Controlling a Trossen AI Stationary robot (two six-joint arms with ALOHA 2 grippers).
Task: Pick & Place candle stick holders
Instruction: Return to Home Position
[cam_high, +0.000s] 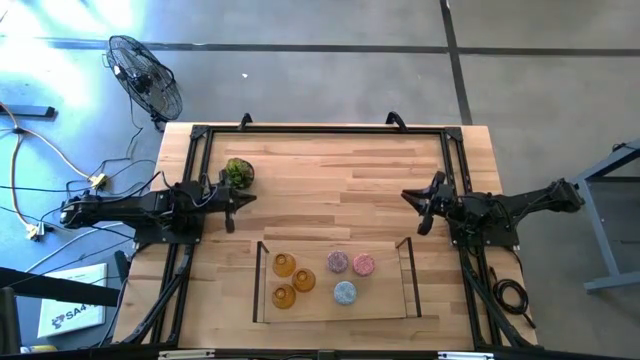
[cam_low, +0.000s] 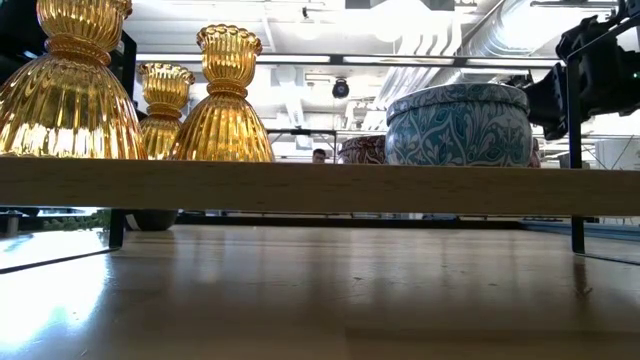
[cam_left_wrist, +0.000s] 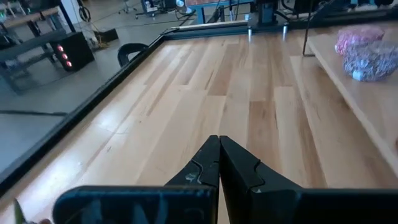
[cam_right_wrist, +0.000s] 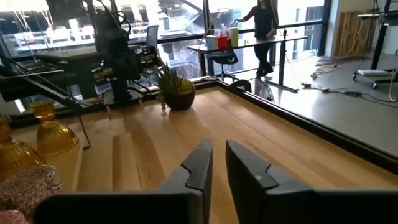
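Both arms lie low and flat at the sides of the desk (cam_high: 330, 180), pointing at each other across the middle. The left arm (cam_high: 120, 208) comes in over the left edge. Its left claw (cam_high: 232, 212) hangs above bare wood with the fingers pressed tight together, gripping nothing. The right arm (cam_high: 515, 205) mirrors it from the right edge. The right claw (cam_high: 420, 210) is empty too, its fingers parted by only a narrow slit. Between the two claws runs a wide stretch of open planks, bounded by the black frame (cam_high: 320, 128) along the back and side edges. All six candle stick holders stand on the raised shelf (cam_high: 385, 298) at the front edge of the desk, well apart from both claws. The three amber holders (cam_high: 284, 265) are bunched at the shelf's left end. The purple holder (cam_high: 337, 262) and the pink holder (cam_high: 363, 265) stand side by side near the middle, and the pale blue holder (cam_high: 345, 292) is just in front of them. Seen from desk level, the shelf's plank crosses the whole width with open space beneath it. A green plant ball (cam_high: 238, 172) sits on the desk just behind the left claw, close but not touching. A fan (cam_high: 145, 75) stands on the floor beyond the back left corner.
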